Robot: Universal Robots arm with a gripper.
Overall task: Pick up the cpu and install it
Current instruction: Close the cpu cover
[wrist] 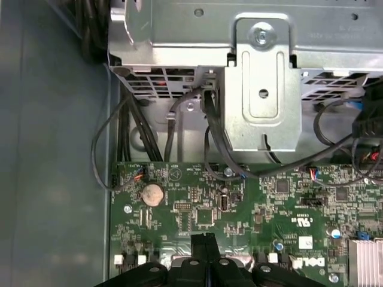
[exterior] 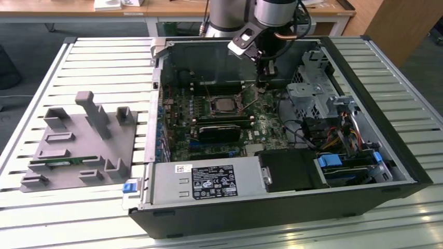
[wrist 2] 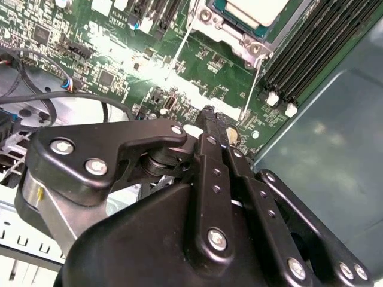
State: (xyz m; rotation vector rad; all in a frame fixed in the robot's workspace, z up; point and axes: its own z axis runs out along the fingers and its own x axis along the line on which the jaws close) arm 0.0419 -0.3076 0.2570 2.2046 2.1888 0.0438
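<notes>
The arm (exterior: 271, 13) comes down from above and leans slightly at the wrist. Its pincer (exterior: 265, 82) points downward, the black fingers (wrist 2: 212, 179) pressed flat together at the tips.

Matt black hand (wrist 2: 213, 122), glossy green motherboard (wrist: 269, 200), silvery metal cpu (wrist 2: 254, 9) top

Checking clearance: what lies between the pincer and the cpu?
In the second wrist view, a stretch of green motherboard with small components, the socket's metal frame and a thin wire lever lie between the pincer and the cpu.
</notes>
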